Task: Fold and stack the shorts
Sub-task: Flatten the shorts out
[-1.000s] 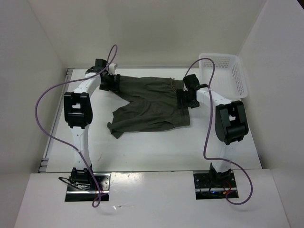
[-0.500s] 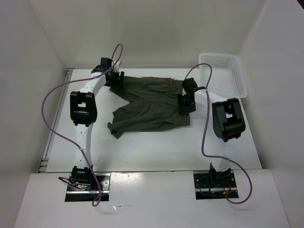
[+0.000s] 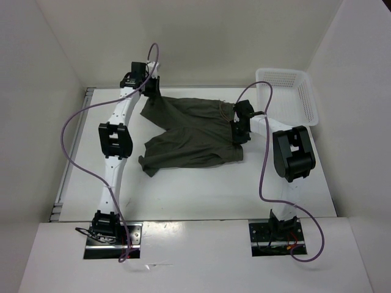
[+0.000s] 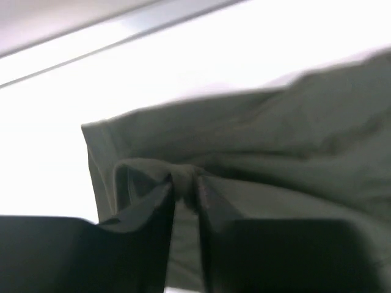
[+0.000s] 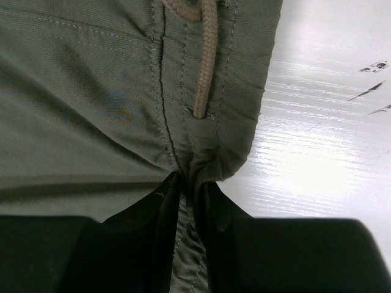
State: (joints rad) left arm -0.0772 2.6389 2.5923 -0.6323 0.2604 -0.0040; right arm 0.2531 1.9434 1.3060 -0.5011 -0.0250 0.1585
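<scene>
2 edges pinched: left gripper [image 4: 183,184] clamps shorts [image 3: 189,131] hem [image 4: 98,152], right gripper [image 5: 188,180] clamps waistband [image 5: 241,91]; basket [image 3: 309,97] far right.

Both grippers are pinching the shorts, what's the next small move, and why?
Probably raise both together and draw the far half over the near leg. The left gripper is shut on a leg hem, the right gripper on the waistband by the drawstring, and the shorts lie unfolded.

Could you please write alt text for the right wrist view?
The right hand pinches the waistband of the dark olive-green cloth shorts between its two black fingers. A beige woven drawstring lies along the waistband, and the white table shows at right.
</scene>
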